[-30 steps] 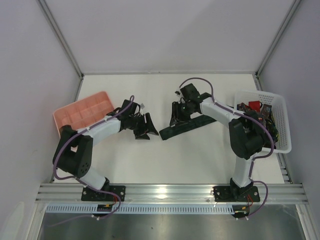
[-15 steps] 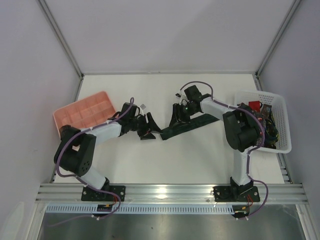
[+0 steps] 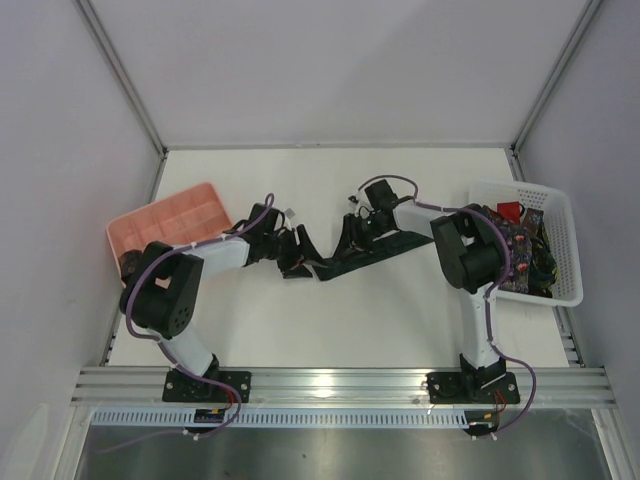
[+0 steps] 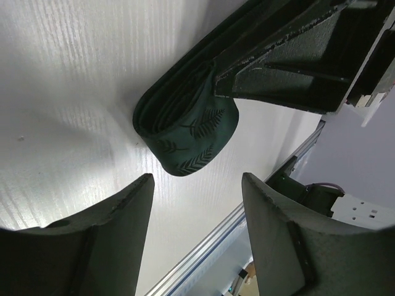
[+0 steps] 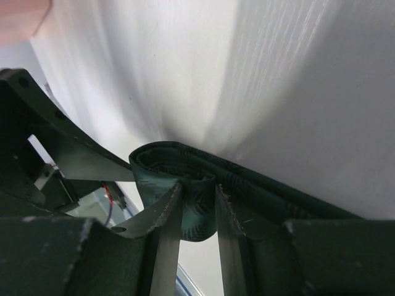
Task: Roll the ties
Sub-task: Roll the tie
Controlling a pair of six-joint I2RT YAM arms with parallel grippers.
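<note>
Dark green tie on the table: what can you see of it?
The dark green tie is soft, thin fabric printed with leaf sprigs. It lies as a long strip slanting across the white table, its left end curled into a loose coil. The right gripper pinches that coil; the left gripper stands open beside it, not touching.

I note tie (image 4: pixel 188 132) dk green w/ leaf print; tray (image 3: pixel 170 222) upper left pink; basket (image 3: pixel 566 240) at right white lattice.
</note>
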